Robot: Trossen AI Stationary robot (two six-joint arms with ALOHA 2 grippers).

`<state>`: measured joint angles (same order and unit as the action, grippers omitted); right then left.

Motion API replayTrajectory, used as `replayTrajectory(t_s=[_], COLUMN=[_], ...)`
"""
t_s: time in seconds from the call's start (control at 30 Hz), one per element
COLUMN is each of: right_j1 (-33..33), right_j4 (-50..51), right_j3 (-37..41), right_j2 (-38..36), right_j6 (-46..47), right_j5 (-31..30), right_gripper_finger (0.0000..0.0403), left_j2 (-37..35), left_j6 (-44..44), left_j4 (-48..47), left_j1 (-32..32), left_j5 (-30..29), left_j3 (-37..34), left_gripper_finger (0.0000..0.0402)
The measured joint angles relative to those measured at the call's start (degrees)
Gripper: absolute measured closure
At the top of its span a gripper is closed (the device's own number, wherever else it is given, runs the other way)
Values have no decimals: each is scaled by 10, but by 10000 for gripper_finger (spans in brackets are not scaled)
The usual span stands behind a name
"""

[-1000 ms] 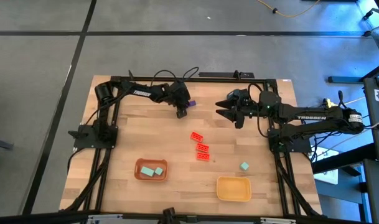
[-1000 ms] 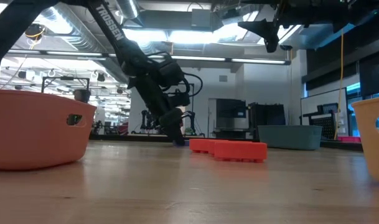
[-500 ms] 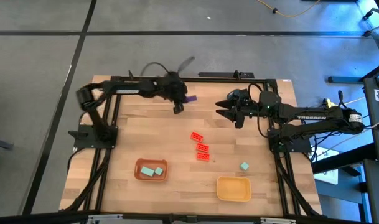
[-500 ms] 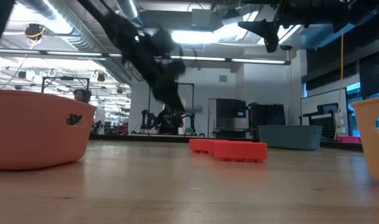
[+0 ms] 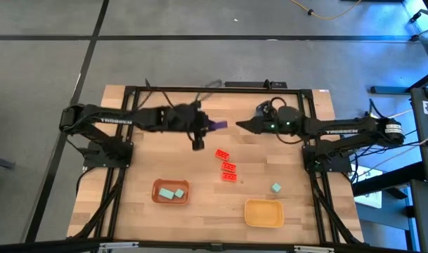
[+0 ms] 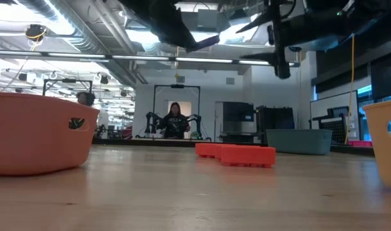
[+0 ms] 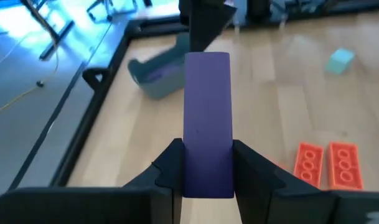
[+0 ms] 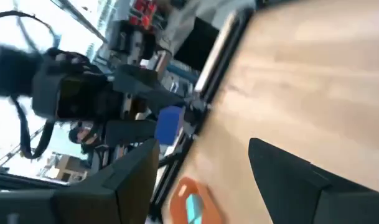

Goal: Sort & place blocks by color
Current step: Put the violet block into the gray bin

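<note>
My left gripper (image 7: 206, 163) clamps purple bar (image 7: 207, 121) above table's far middle; right gripper (image 5: 240, 126) just beside, fingers spread, empty. Three red bricks (image 5: 228, 166) mid-table. Orange tray (image 5: 157, 191): two teal cubes (image 5: 173, 192). Yellow tray (image 5: 263, 213); teal cube (image 5: 276, 187) beside.

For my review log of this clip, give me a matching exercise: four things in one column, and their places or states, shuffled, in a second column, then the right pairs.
Things:
1. purple bar
2. two teal cubes
3. three red bricks
4. yellow tray

Places or states:
A. lying loose mid-table
B. holding nothing
C. clamped in the left gripper
D. inside the orange tray

Pairs: 1-C, 2-D, 3-A, 4-B
</note>
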<state>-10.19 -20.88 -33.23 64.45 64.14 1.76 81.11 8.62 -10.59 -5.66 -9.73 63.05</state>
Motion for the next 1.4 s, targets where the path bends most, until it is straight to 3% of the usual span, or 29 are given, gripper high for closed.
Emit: replayTrajectory(t_s=[0.17, 0.4, 0.63, 0.83, 1.07, 1.4], right_j1=[28, 58, 63, 63, 63, 68], right_j4=[-36, -44, -42, -42, -44, -43], right_j3=[0, -39, -74, -80, -80, -80], right_j2=[61, 137, 191, 193, 192, 192], right_j6=[32, 29, 19, 21, 42, 35], right_j5=[18, 18, -5, -6, 3, 3], right_gripper_finger=[150, 150, 155, 212, 337, 340], left_j2=[28, 58, 60, 60, 60, 60], left_j6=[-32, -55, -55, -55, -51, -37], left_j4=[-11, -6, -5, -13, -15, -13], left_j1=[45, 50, 50, 50, 50, 50], left_j5=[-54, -11, -11, -11, -17, -19], left_j3=[-1, -1, -1, -1, -1, -1], left_gripper_finger=[311, 311, 311, 311, 311, 310])
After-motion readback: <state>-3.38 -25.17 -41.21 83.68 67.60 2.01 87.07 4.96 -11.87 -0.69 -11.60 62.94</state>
